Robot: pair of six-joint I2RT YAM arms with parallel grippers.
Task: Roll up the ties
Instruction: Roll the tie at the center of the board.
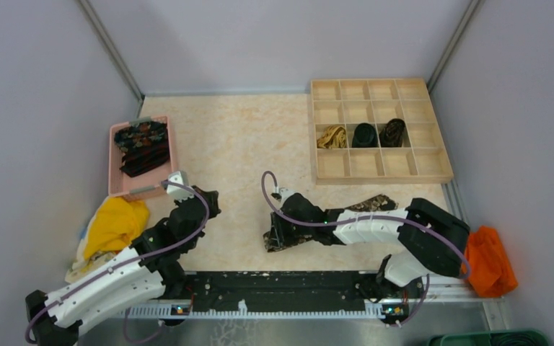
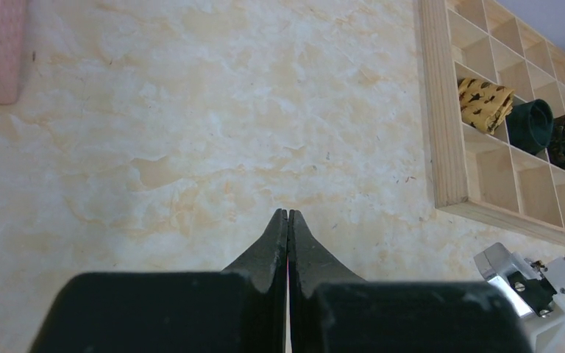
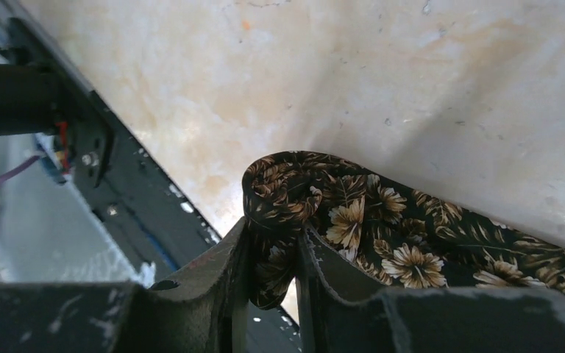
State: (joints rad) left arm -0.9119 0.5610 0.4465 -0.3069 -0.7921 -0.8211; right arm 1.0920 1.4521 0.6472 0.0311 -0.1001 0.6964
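No words, labels, brand marks or numbers can be read in any view. The flowered tie (image 3: pixel 382 235) at the table's 6 o'clock edge carries only a leaf-and-blossom print. The golden tie (image 2: pixel 483 103) in the wooden rack (image 2: pixel 435 110) at 2 o'clock bears small dark figures, too small to tell whether any are letters.

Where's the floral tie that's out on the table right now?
In the top view the floral tie lies on the table near its front edge, right of centre, just in front of the wooden organizer, one end pinched in the right gripper.
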